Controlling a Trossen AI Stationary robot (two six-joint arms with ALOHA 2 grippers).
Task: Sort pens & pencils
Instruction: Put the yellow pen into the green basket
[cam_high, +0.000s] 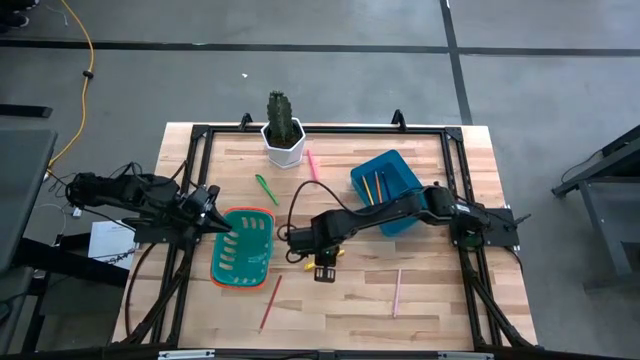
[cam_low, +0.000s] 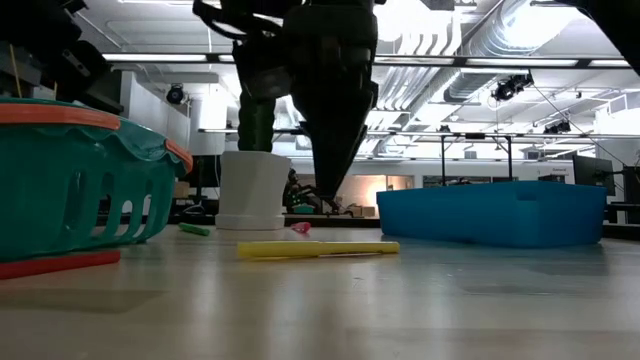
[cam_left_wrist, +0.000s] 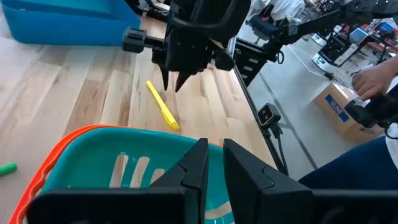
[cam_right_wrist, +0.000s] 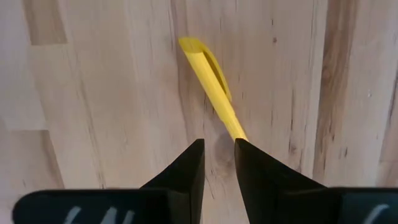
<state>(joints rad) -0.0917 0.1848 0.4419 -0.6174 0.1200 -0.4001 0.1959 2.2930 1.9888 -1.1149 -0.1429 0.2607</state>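
Near the middle of the counter (cam_high: 350, 300), just beside the teal basket (cam_high: 243, 250), the right gripper (cam_right_wrist: 217, 163) hangs point-down over the yellow pen (cam_right_wrist: 211, 84), which lies flat on the wood. Its jaws stand a narrow gap apart with nothing between them, the pen's near end under the tips. The step in hand looks like the pick of this pen. The next move calls for a straight descent so the jaws straddle the barrel, then a close. Off to the left edge, the left gripper (cam_left_wrist: 213, 163) waits over the basket's rim, jaws slightly parted and empty. Elsewhere, a green pen (cam_high: 266, 189) and a pink pen (cam_high: 311, 164) lie near the potted cactus (cam_high: 283, 127), two pencils (cam_high: 272, 302) lie toward the front edge, and the blue bin (cam_high: 388, 190) holds others.
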